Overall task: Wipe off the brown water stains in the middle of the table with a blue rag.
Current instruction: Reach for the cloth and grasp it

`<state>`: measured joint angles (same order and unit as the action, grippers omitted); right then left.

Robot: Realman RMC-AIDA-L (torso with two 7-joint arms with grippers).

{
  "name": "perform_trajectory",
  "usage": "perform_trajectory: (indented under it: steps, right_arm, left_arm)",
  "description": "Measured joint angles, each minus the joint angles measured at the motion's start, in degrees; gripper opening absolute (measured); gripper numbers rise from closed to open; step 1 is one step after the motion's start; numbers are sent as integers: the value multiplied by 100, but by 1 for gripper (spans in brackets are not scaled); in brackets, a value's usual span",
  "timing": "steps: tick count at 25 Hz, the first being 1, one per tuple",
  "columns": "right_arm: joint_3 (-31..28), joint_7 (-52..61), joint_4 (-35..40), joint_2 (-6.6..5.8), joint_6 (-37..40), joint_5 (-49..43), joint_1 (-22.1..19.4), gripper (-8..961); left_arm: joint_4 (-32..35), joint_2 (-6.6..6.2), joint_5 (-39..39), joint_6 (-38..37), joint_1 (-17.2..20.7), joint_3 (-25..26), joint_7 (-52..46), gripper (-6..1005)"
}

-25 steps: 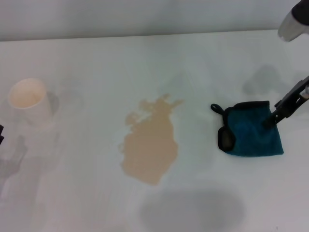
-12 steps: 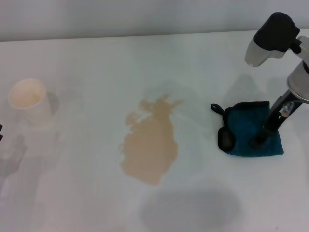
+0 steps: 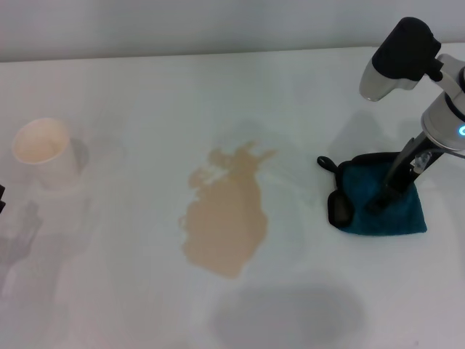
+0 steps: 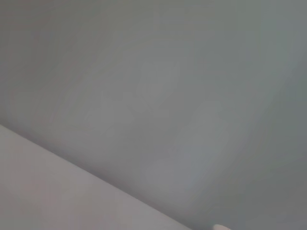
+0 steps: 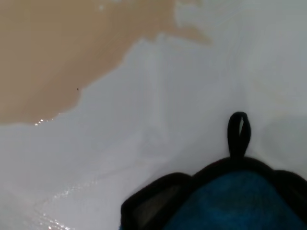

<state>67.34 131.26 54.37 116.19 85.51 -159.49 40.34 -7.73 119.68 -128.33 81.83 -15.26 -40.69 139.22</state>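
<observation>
On the wide white table (image 3: 145, 87), the biggest thing is the brown water stains (image 3: 224, 218), one ragged tan blotch in the middle, still whole and wet-looking. To its right, well apart, lies the blue rag (image 3: 381, 207), folded, its black loop pointing toward the blotch. The right gripper (image 3: 378, 200) reaches down from the far right onto the rag's middle, its dark tip touching the cloth; whether the fingers are spread or clamped on the fabric cannot be told. The left gripper is out of sight at the left edge.

The likely trouble: if the gripper catches only the top fold, the rag may unfold or slip free when dragged left, so the bare tip would run through the liquid. Since the blotch is larger than the rag, one pass would probably smear or push it outward rather than lift it.

At the far left stands a paper cup (image 3: 45, 151), upright, beige inside; no liquid is visible in it.
</observation>
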Motion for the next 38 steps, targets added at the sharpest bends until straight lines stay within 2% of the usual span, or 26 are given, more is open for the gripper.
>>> perform_trajectory:
  steps: [13, 18, 38]
  right_arm:
    - [169, 5, 26, 0, -84, 84, -154, 698]
    - [173, 5, 29, -8, -93, 153, -161, 577]
    - [200, 40, 43, -4, -104, 216, -176, 479]
  left_arm:
    - [-3, 3, 1, 14, -85, 0, -1, 882]
    - [-10, 3, 1, 5, -101, 0, -9, 882]
    - [6, -15, 1, -10, -75, 0, -220, 882]
